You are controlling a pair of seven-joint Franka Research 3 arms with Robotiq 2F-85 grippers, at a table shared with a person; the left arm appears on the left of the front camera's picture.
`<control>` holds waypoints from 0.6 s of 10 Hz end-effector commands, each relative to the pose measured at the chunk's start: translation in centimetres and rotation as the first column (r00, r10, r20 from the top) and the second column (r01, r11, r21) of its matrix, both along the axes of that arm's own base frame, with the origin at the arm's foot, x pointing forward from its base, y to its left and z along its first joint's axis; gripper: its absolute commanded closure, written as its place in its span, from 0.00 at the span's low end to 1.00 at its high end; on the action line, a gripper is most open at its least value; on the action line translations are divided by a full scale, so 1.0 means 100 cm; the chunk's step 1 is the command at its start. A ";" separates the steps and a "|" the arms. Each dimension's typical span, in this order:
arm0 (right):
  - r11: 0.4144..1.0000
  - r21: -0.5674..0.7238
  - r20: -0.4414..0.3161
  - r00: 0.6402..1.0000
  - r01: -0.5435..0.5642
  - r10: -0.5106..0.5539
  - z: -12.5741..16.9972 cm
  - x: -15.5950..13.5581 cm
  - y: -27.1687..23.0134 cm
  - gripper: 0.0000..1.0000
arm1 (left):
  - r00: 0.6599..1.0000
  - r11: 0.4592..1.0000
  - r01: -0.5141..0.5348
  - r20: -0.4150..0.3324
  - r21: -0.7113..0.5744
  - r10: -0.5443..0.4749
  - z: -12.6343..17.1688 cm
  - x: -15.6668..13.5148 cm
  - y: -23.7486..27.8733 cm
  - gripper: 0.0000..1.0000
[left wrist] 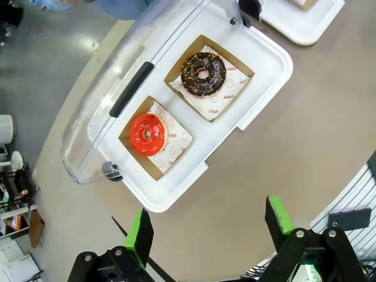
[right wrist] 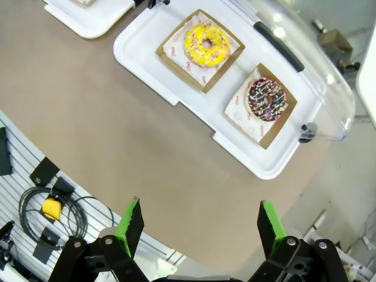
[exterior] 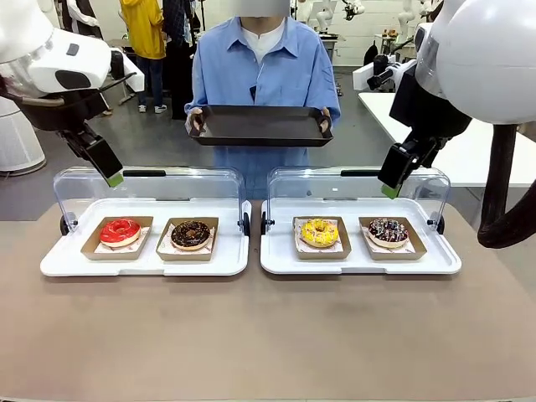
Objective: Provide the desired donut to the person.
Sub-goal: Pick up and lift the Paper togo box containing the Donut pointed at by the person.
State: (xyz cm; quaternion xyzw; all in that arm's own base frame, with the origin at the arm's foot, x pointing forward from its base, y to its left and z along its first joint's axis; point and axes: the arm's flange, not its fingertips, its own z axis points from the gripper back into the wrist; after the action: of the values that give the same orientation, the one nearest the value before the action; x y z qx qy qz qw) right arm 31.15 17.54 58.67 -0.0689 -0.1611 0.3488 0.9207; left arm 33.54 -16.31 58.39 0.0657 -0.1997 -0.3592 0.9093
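Along the middle of the front view, two white trays are set side by side on the worktop (exterior: pixel 268 335), with their clear lids raised behind them. On the left tray (exterior: pixel 142 261) a red donut (exterior: pixel 121 231) and a chocolate donut (exterior: pixel 191 234) are laid in brown card boats. On the right tray (exterior: pixel 360 264) a yellow donut (exterior: pixel 319 232) and a dark sprinkled donut (exterior: pixel 388 231) are laid the same way. At top centre a black tray (exterior: pixel 261 126) is held by the person (exterior: pixel 261 75). The left hand (exterior: pixel 115 177) is poised released at the upper left and the right hand (exterior: pixel 390 191) at the right. Both are seen with fingers parted and nothing grasped.
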 end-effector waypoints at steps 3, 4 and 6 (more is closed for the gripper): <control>1.000 0.003 -0.007 1.000 0.004 -0.004 -0.002 0.001 -0.002 0.00 | 1.000 1.000 0.000 -0.008 0.002 0.000 -0.003 0.002 -0.001 0.00; 0.978 0.169 -0.106 0.984 -0.121 0.140 -0.006 -0.001 -0.022 0.00 | 0.991 0.977 0.067 -0.099 -0.203 -0.088 0.009 -0.002 0.012 0.00; 0.817 0.494 -0.083 0.920 -0.296 0.383 -0.004 -0.003 -0.074 0.00 | 0.946 0.872 0.190 -0.154 -0.450 -0.285 0.026 -0.008 0.034 0.00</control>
State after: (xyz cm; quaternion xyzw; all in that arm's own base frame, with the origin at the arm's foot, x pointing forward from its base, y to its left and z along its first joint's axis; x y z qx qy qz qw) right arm 31.58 13.17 58.83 0.1026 -0.1796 0.4231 0.8822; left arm 33.26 -14.44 60.17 -0.1153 -0.2140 -0.3975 0.8848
